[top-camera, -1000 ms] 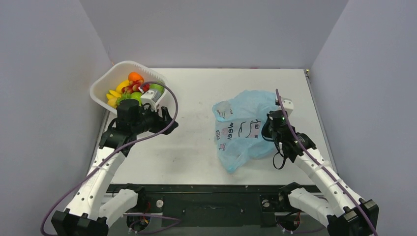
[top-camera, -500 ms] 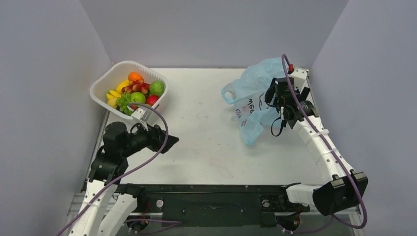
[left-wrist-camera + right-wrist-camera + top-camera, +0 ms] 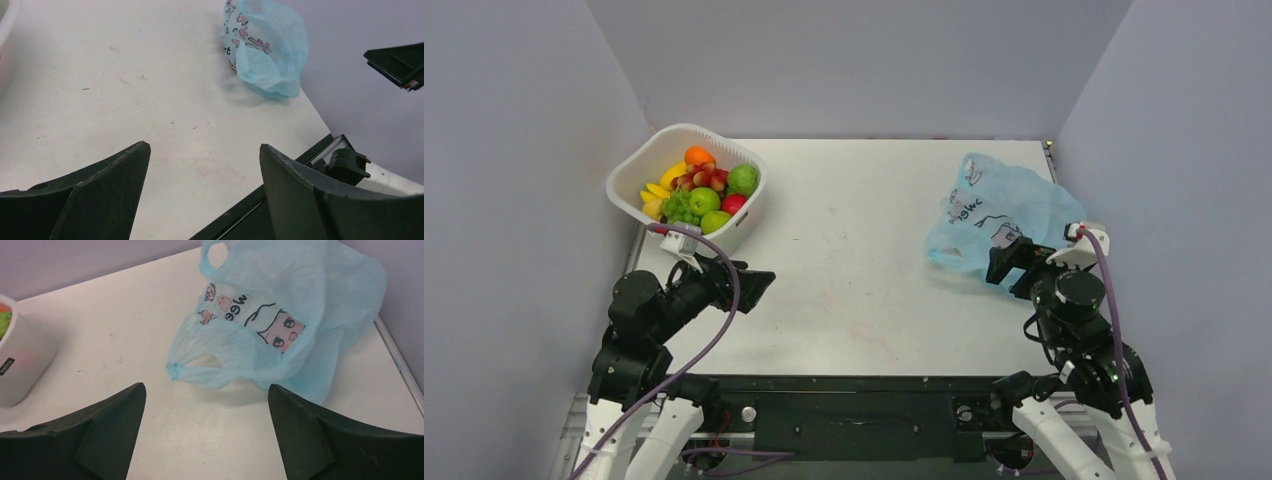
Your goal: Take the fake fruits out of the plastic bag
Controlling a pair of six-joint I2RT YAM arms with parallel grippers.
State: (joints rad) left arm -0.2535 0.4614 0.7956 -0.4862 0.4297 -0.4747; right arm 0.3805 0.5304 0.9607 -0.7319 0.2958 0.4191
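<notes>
The light-blue plastic bag (image 3: 1009, 205) lies limp on the table at the back right, its printed drawing facing up (image 3: 280, 315); nothing shows inside it. It also appears in the left wrist view (image 3: 267, 50). The fake fruits lie in the white basket (image 3: 629, 170) at the back left: an orange (image 3: 697, 155), a red grape bunch (image 3: 696, 178) and a green grape bunch (image 3: 679, 207). My right gripper (image 3: 1009, 272) stands open just in front of the bag, apart from it (image 3: 206, 390). My left gripper (image 3: 759, 285) hangs open and empty over bare table (image 3: 205, 150), in front of the basket.
Green apples (image 3: 744, 180), a red fruit (image 3: 733, 203) and yellow fruit (image 3: 659, 195) share the basket, whose wall shows in the right wrist view (image 3: 20, 360). Grey walls close in three sides. The table's black front edge (image 3: 844, 385) runs between the arm bases.
My right gripper opened and let go of the bag, which dropped to the back right of the table. Both arms pulled back toward the near edge.
</notes>
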